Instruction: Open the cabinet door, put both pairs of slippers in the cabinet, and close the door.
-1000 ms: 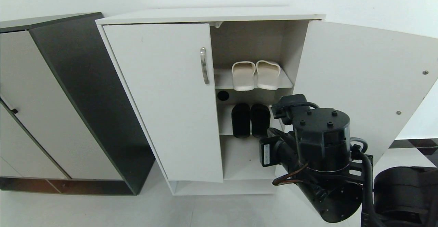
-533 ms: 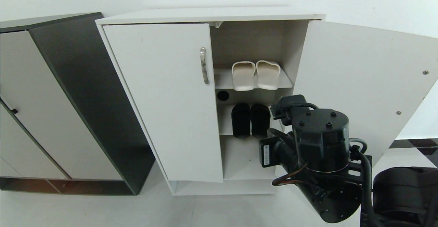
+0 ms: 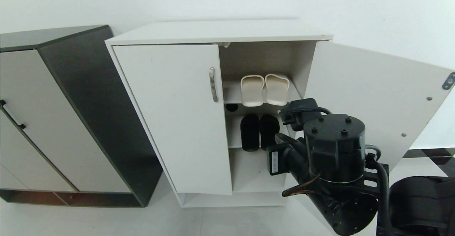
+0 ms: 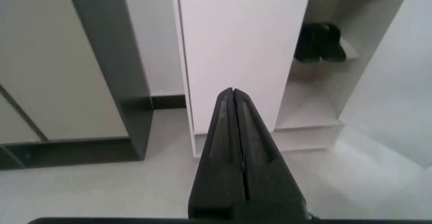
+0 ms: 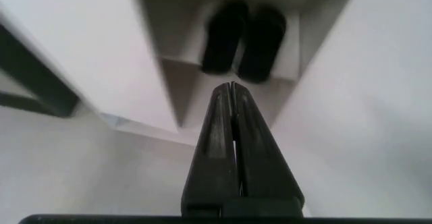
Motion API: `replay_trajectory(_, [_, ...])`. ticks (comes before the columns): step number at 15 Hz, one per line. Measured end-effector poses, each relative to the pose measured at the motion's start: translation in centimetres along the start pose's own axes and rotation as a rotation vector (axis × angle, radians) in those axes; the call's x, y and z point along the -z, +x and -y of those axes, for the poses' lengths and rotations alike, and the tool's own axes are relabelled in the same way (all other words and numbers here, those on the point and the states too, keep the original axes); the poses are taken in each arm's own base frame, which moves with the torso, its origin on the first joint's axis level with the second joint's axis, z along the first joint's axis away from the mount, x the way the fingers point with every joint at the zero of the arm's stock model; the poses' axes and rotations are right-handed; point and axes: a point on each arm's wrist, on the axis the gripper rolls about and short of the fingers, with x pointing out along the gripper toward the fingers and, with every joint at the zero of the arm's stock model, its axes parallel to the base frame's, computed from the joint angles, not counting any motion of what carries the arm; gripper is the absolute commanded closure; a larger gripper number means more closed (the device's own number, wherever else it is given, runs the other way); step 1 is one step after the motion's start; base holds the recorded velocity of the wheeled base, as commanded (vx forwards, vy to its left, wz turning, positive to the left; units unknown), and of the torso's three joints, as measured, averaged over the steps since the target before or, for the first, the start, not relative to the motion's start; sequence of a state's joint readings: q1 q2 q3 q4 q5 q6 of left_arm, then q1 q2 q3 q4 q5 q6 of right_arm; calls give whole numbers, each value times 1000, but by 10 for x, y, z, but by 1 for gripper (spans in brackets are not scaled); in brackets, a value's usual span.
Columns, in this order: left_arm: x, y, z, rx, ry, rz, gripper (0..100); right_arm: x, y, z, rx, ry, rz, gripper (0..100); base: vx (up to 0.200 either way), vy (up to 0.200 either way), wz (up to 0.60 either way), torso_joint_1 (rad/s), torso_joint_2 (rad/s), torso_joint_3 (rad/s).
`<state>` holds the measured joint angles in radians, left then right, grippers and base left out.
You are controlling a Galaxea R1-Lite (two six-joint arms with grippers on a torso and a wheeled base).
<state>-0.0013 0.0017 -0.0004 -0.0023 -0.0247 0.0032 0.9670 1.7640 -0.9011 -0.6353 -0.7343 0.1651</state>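
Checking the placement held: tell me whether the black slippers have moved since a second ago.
No. The black slippers lie as before on the middle shelf, below the beige slippers; the whole head view shifted, so the camera moved, not they.

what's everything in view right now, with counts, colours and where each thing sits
cabinet: 1, white, centre, against the wall
left door: 1, white, shut
handle: 1, metal, upright on the left door's inner edge
right door: 1, white, swung open to the right
white slippers: 1 pair, cream-white, side by side on the upper shelf
black slippers: 1 pair, black, side by side on the shelf below
second cabinet: 1, dark grey with pale doors, left of the white one
floor: pale grey
right arm: 1, black, in front of the open side
left gripper: 1, black, shut, facing the left door
right gripper: 1, black, shut, pointing toward the black slippers
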Motion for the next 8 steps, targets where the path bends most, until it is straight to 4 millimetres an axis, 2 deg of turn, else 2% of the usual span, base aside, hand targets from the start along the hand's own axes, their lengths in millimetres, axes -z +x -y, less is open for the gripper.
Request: replay_trajectory(8, [0, 0, 0, 0, 0, -1, 100, 0, 1, 1, 5, -2, -2, 100, 0, 0, 0, 137, -464, -330])
